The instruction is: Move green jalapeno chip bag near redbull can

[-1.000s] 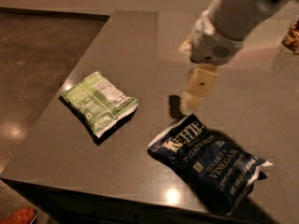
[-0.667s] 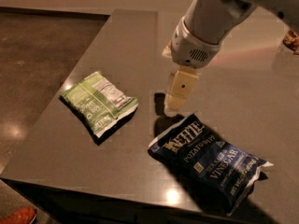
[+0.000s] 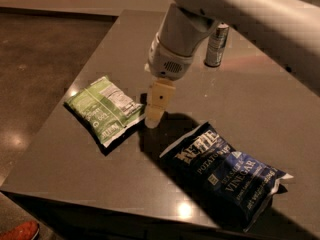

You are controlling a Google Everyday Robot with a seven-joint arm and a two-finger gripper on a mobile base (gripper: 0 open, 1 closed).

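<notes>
Evidently for pickup, the cream gripper, fully open, hung beside the crinkled light-green chip bag near the dark counter's left edge.

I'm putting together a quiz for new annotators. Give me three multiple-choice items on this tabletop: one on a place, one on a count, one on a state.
1. Over the table, where is the gripper?
A. beside the edge of the green jalapeno chip bag
B. at the far corner
C. at the near edge

2. How many chip bags lie there?
A. one
B. two
C. three

3. How is the redbull can placed?
A. on its side
B. upright
C. upside down in a bag

Answers:
1 A: the gripper hangs right next to the green bag.
2 B: only the green bag and the dark-blue Kettle bag are there.
3 B: the can stands on its base.
</notes>
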